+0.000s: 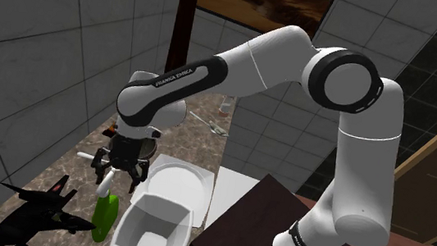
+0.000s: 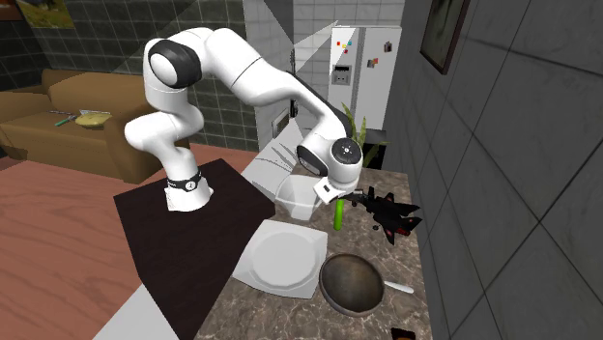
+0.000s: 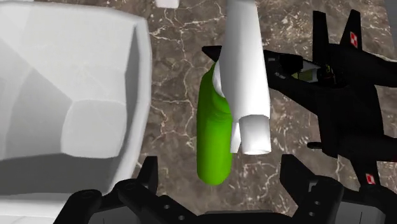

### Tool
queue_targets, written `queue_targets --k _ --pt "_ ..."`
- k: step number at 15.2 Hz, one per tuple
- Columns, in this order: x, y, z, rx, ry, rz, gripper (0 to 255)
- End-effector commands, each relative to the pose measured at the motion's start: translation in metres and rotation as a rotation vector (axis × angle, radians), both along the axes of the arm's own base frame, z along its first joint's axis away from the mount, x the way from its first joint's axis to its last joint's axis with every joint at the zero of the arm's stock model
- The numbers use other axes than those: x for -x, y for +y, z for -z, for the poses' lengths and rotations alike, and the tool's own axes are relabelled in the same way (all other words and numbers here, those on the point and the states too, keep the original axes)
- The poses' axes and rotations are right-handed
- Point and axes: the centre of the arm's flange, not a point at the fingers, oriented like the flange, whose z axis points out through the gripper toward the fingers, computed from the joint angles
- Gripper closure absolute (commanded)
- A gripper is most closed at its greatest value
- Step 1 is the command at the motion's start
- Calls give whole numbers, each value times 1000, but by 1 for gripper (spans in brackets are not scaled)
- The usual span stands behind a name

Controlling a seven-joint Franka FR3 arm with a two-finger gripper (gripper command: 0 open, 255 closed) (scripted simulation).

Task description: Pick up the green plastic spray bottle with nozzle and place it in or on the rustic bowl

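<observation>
While I hang just above the counter (image 3: 172, 76), my gripper (image 1: 119, 174) has its two black fingers (image 3: 145, 184) spread wide and clasps nothing. Right beneath it stands the spray bottle (image 1: 105, 218), a smooth, rounded green body topped by a plain white nozzle (image 3: 245, 83). It sits in line with the gap between my fingers, and neither finger touches it.

Just beside the bottle, on the shoulder view's right, is the bowl (image 3: 76, 83). It is white, with flat faceted walls and a squarish rim, and only a narrow strip of counter separates the two.

On the shoulder view's left a black toy jet (image 1: 27, 211) lies close by. Its sharp wings and nose point toward the bottle, so room is tight on that side too.

The counter is brown mottled stone with pale veins.

Farther off, a white plate (image 2: 280, 256) with rounded corners lies just beyond the bowl. Past my gripper is a dark round pan (image 2: 350, 282) with a white handle (image 2: 398, 287). A wall (image 1: 25, 58) of large grey tiles closes the counter's far left edge.
</observation>
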Motion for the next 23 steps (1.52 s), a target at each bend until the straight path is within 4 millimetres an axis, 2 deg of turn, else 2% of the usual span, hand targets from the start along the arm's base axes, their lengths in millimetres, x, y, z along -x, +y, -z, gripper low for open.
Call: queue_targets --k 1,6,14,15,23 --pt "1 6 9 -1 3 6 0" --pt "10 17 34 -1 3 6 0" --pt "10 17 34 -1 3 6 0" --pt "10 17 34 -1 3 6 255" --pt "10 17 34 -1 3 6 255"
